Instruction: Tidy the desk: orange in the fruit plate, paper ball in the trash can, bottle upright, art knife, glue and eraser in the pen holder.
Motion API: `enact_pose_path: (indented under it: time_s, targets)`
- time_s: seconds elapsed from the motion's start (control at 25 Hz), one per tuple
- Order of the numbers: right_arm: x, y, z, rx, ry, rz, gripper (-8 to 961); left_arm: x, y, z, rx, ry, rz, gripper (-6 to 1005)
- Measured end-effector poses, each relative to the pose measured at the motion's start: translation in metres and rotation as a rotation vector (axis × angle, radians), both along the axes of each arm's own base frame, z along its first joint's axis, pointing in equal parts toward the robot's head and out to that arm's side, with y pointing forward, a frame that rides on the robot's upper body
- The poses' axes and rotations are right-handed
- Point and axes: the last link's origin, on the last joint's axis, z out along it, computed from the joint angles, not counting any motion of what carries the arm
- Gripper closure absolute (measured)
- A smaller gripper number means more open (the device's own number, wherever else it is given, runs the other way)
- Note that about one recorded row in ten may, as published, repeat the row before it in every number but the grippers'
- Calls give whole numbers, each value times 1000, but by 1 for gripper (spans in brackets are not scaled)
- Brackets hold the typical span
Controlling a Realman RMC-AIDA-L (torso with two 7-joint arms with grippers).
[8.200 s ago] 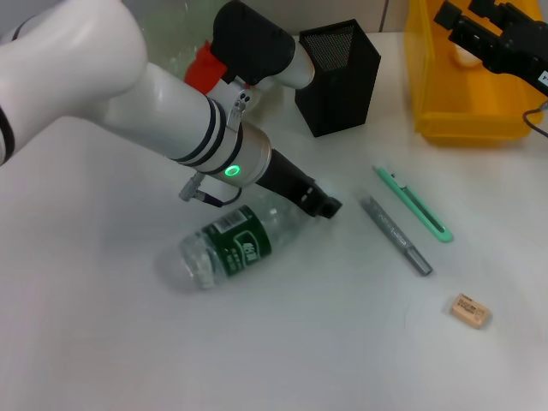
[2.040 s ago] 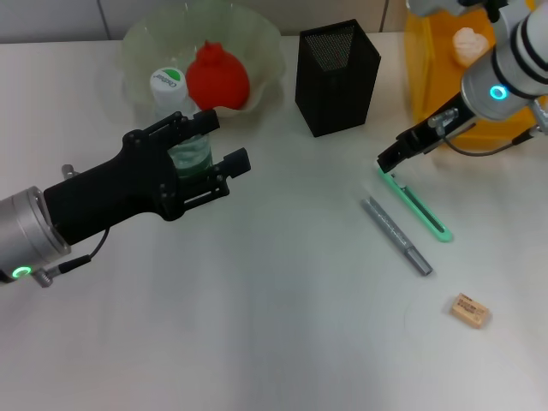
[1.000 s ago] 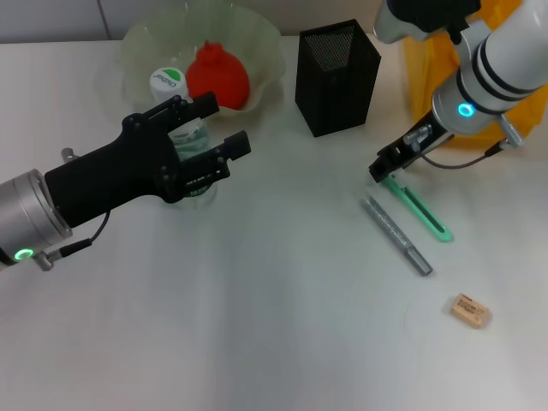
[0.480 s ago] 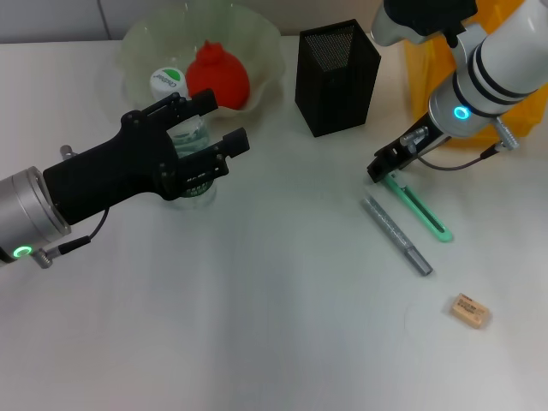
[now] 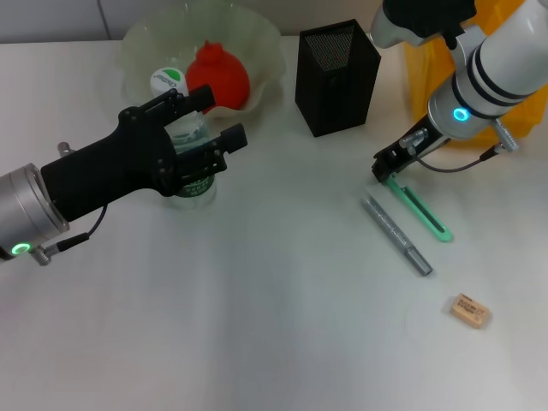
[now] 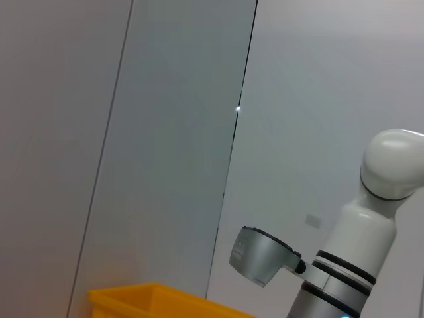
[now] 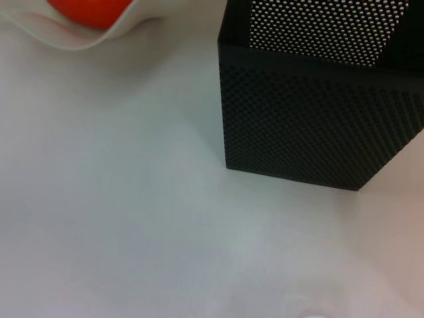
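My left gripper [image 5: 205, 128] is shut on the clear, green-labelled bottle [image 5: 190, 163], which stands upright on the table in front of the fruit plate [image 5: 265, 43]. The orange [image 5: 218, 77] lies in the plate; it also shows in the right wrist view [image 7: 89, 10]. My right gripper [image 5: 390, 167] hovers at the far end of the green art knife [image 5: 419, 205]. The grey glue stick [image 5: 396, 235] lies beside the knife. The eraser [image 5: 469, 310] lies nearer to me on the right. The black mesh pen holder [image 5: 336, 77] stands behind them and fills the right wrist view [image 7: 318, 99]. The paper ball is hidden.
The yellow trash can [image 5: 441, 94] stands at the far right, partly behind my right arm; its rim shows in the left wrist view [image 6: 152, 295]. The white table [image 5: 274, 342] stretches toward me.
My left gripper has set the bottle down a little closer to the plate. My right gripper has come down to the knife's far end.
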Motion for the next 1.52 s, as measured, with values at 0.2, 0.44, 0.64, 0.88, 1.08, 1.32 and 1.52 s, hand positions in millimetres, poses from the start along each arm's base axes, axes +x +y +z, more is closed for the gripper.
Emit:
enact_pose_path:
  time_s: [0.2, 0.44, 0.64, 0.88, 1.08, 1.32, 1.52]
  targets:
    - [0, 1, 1, 4, 2, -1, 737, 0, 0, 0, 1, -1, 1, 228]
    - [-4, 4, 7, 27, 16, 14, 771, 0, 1, 1, 4, -3, 2, 228]
    - [-20, 6, 20, 65, 96, 73, 770, 0, 2, 2, 10, -6, 5, 228]
    - [-46, 5, 45, 146, 197, 222, 770, 1, 2, 2, 10, -6, 2, 228]
    - [-64, 2, 69, 243, 301, 371, 771, 1, 3, 3, 15, -11, 3, 228]
    - [-72, 9, 75, 383, 447, 568, 770, 2, 4, 6, 25, -17, 1, 228]
    - [-71, 17, 61, 433, 559, 664, 756, 3, 4, 6, 25, -20, -5, 228]
